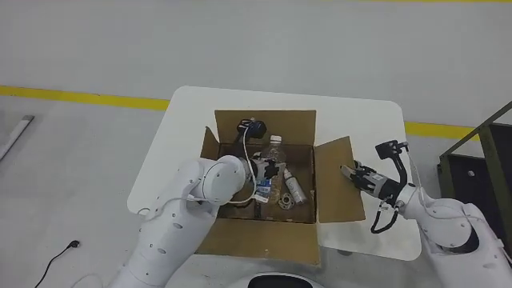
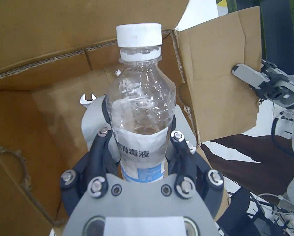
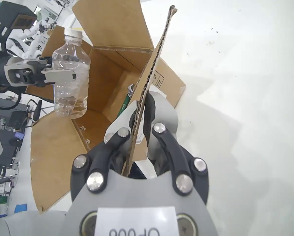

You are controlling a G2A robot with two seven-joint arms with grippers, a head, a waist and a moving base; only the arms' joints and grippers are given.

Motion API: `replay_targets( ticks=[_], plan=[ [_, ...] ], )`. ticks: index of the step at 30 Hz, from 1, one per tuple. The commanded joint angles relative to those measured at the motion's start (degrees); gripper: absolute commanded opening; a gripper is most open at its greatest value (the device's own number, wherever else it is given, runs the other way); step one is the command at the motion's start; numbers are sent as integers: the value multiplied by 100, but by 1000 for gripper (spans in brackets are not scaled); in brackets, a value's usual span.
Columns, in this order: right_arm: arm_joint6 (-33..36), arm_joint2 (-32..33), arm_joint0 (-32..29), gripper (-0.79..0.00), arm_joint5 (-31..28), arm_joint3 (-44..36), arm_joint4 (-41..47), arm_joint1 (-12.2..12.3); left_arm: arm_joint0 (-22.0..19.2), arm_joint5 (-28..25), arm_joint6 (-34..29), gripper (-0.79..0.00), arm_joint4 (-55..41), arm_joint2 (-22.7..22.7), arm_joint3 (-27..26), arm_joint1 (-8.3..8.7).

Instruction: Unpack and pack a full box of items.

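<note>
1. The clear bottle (image 1: 274,150) with a white cap is upright over the open inside of the cardboard box (image 1: 280,124). The left hand (image 1: 260,164) grips it by the labelled lower body.
2. The box stands in the middle of the surface (image 1: 360,120), close to the near edge, with all four flaps spread outward.
3. The left arm bends in from the near-left corner of the surface, with its elbow above the box's near-left corner and its hand over the box's middle.
4. The left wrist view shows the left hand (image 2: 137,119) clenched on the bottle (image 2: 140,94), a finger pressing each side of the label. It also shows a wrench (image 2: 87,98) head behind the bottle, low in the box.
5. The right wrist view shows the bottle (image 3: 70,79) from the side. The cap stands higher than the box's walls, and a little liquid sits at the base.
6. The right arm reaches in from the near-right corner of the surface to the outer edge of the right flap (image 1: 336,184).
7. The right hand (image 3: 144,106) pinches that flap (image 3: 159,50), the cardboard edge running between its two fingers. From the left wrist view, one finger (image 2: 245,73) lies flat on the flap's inner face.
8. From above, a small pale bottle (image 1: 294,188) lies on the box floor near the right wall.
</note>
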Motion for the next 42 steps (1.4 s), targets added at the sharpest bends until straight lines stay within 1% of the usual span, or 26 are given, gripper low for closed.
replay_targets(
  ticks=[1,5,10,16,22,26,27,31,34,37,42],
  plan=[
    [-71,131,0,-785,71,-13,142,8,39,-21,-44,-785,-62,-66,-91,15],
    [5,438,22,-785,198,1,388,40,86,-77,-157,-785,-40,-209,-289,58],
    [96,763,-7,-785,224,86,642,77,159,-90,-367,-785,82,-405,-838,121],
    [114,839,-8,-785,448,325,857,89,297,-13,-603,-785,344,-750,-1418,211],
    [92,858,44,-785,596,404,899,103,460,90,-914,-785,783,-1103,-1786,307],
    [14,904,28,-785,659,404,886,111,626,166,-1202,-785,1032,-1377,-1876,372],
    [-14,926,23,-785,676,419,900,113,682,153,-1285,-785,1122,-1447,-1832,392],
    [-40,976,28,-785,713,461,954,122,880,54,-1536,-785,1371,-1503,-1748,444],
    [-43,988,27,-785,719,471,956,130,993,81,-1527,-785,1322,-1534,-1742,456],
    [-53,993,17,-785,727,490,982,134,1084,87,-1543,-785,1478,-1608,-1628,484],
    [-50,989,7,-785,717,506,1004,143,1167,61,-1562,-785,1585,-1690,-1533,516]
  ],
)
